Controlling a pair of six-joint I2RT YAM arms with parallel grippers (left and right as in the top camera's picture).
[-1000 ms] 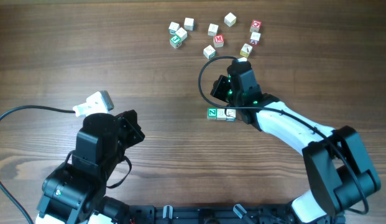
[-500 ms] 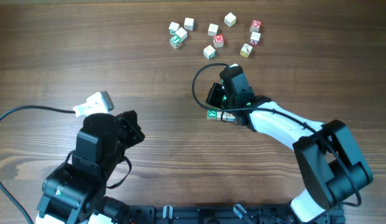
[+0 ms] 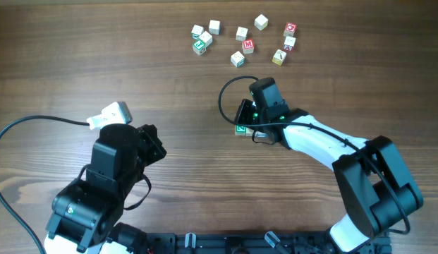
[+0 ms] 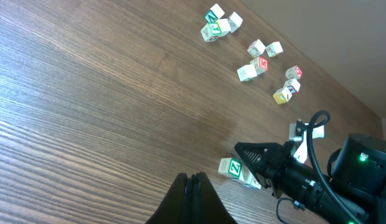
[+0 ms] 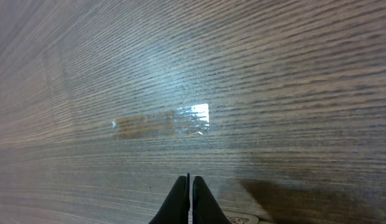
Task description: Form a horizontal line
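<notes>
Wooden table (image 3: 134,56): right arm (image 3: 314,139) overhangs the green cube (image 4: 230,167).

Upright green cube (image 4: 230,167), green letter, just beside pale cube (image 4: 248,180)

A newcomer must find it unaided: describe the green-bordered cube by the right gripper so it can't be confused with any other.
Follow the white right arm to the right gripper, shut, near the middle of the table. Right by its tip lies the green-bordered cube, green Z up, beside a pale cube. The other green cube sits far off in the scattered cluster.
</notes>
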